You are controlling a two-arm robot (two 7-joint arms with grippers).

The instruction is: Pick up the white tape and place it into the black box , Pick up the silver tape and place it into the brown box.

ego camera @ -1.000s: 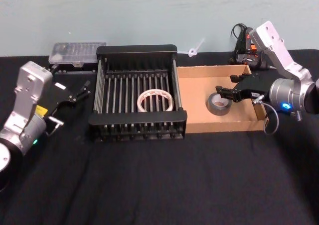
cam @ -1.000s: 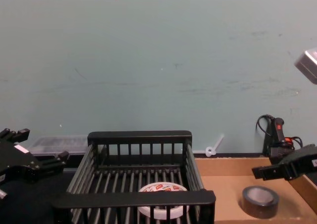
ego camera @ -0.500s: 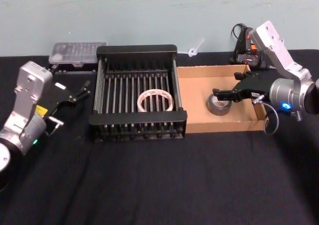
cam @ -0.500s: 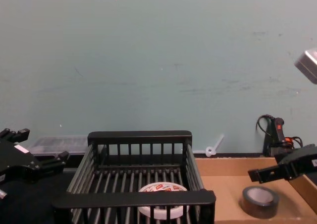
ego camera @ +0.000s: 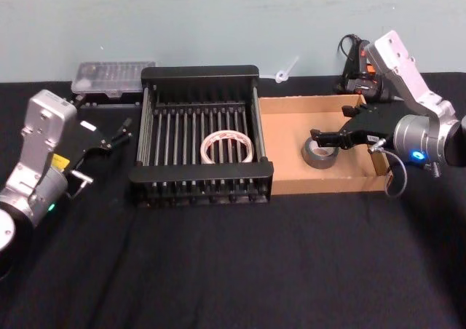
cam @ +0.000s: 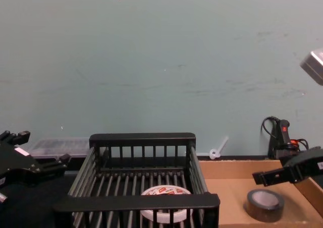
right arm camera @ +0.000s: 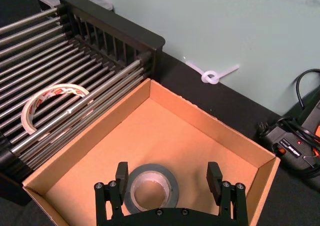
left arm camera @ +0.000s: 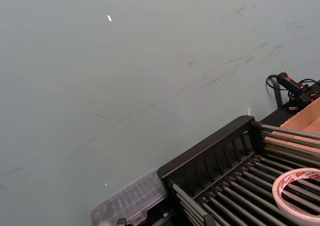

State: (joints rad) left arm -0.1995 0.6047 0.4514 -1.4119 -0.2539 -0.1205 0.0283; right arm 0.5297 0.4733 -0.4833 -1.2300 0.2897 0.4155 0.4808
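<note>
Setting: black-draped table against a pale green wall.

Right end effector: fingers spread wide apart, empty, poised over the brown box. Compared with a second ago it has opened its fingers wider and now sits nearly unmoved from half a second ago. Judgement: the release is done and only the withdrawal remains.

Silver tape: flat on the brown box floor, toward the robot's right side, free of both fingers. It lies directly beneath the spread fingers, offset toward one of them in the right wrist view, and has not shifted over the last second.

White tape: flat on the bars of the black box, near the middle, unchanged. Judgement: both placements appear complete.

Left end effector: parked beside the black box on the robot's left, fingers fully open, holding nothing, in the same spot as before.

Other items: clear plastic case behind the left arm; black tool with cable behind the brown box.
</note>
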